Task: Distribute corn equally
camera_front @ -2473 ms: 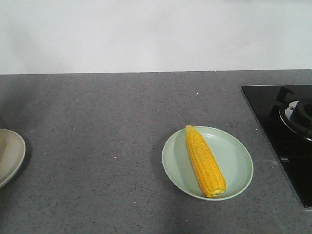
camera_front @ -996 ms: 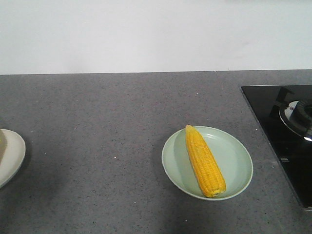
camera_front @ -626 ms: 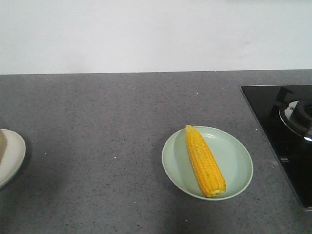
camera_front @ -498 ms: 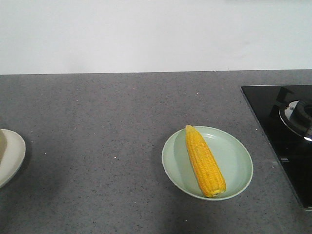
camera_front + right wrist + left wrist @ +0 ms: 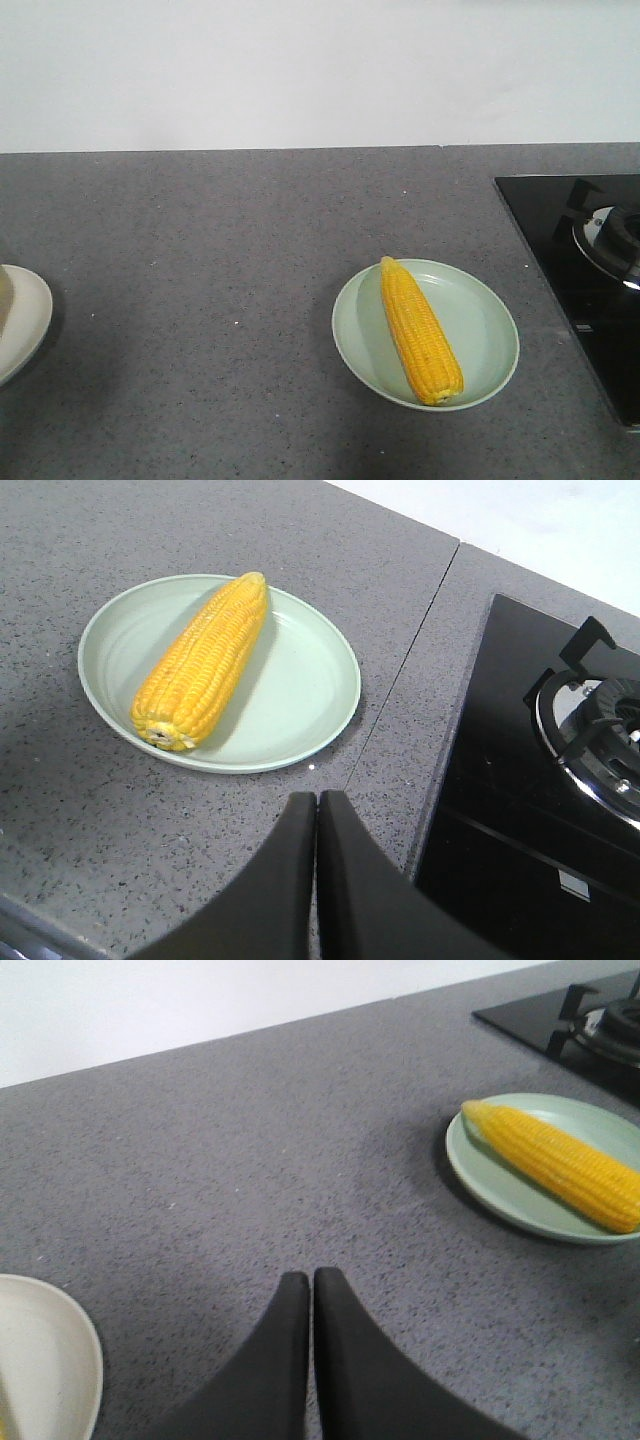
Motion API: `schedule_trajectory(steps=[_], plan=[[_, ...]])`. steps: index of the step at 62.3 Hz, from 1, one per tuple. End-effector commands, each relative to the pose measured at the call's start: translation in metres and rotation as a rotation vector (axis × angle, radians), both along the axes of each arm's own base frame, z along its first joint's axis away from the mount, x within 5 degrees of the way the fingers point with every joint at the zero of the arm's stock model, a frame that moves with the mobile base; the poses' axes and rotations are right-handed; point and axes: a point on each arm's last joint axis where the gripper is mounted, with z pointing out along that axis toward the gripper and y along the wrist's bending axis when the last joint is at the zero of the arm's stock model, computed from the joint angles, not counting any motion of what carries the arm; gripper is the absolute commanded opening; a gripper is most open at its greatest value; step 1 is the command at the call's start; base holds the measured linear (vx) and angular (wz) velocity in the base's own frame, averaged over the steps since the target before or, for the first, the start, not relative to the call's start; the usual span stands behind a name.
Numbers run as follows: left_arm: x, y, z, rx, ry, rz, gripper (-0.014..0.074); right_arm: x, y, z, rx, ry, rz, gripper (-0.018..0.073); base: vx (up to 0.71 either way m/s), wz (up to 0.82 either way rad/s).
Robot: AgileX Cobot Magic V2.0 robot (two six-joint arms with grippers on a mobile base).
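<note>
Both tools are fully closed and empty: the left tool (image 5: 312, 1285) and the right tool (image 5: 316, 808) hang above the grey bench (image 5: 230, 230), fingers pressed together. One corn cob (image 5: 420, 330) lies diagonally on the green plate (image 5: 490, 335), at 2 o'clock from the left tool and 11 o'clock from the right. One cream plate (image 5: 22, 325) sits at the bench's 9 o'clock edge.

Even soft light, faint shadows, glare on stove (image 5: 590, 260), sharp focus
</note>
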Motion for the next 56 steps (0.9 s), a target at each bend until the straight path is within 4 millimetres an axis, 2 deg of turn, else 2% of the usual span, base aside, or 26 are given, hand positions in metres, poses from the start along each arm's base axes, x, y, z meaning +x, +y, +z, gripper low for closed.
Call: schedule_trajectory(steps=[1, 18, 37, 44, 51, 56], plan=[[0.002, 0.0, 0.011, -0.029, -0.056, 0.013, -0.0007, 0.003, 0.0, 0.012, 0.02, -0.078, -0.011, -0.0004, 0.0, 0.0], [0.006, 0.002, 0.015, 0.056, -0.155, 0.029, -0.0007, 0.003, 0.0, 0.012, 0.02, -0.077, -0.011, -0.0004, 0.0, 0.0], [0.008, 0.006, 0.014, 0.094, -0.167, 0.058, -0.0007, 0.003, 0.0, 0.012, 0.018, -0.073, -0.01, -0.0004, 0.0, 0.0], [0.008, 0.011, 0.003, 0.145, -0.14, 0.098, -0.0007, 0.003, 0.0, 0.012, 0.019, -0.073, -0.01, -0.0004, 0.0, 0.0], [0.001, 0.017, -0.017, 0.104, -0.105, 0.206, -0.0007, 0.003, 0.0, 0.012, 0.019, -0.073, -0.01, -0.0004, 0.0, 0.0], [-0.005, 0.023, -0.03, 0.072, -0.144, 0.299, -0.0007, 0.003, 0.0, 0.012, 0.02, -0.073, -0.01, -0.0004, 0.0, 0.0]])
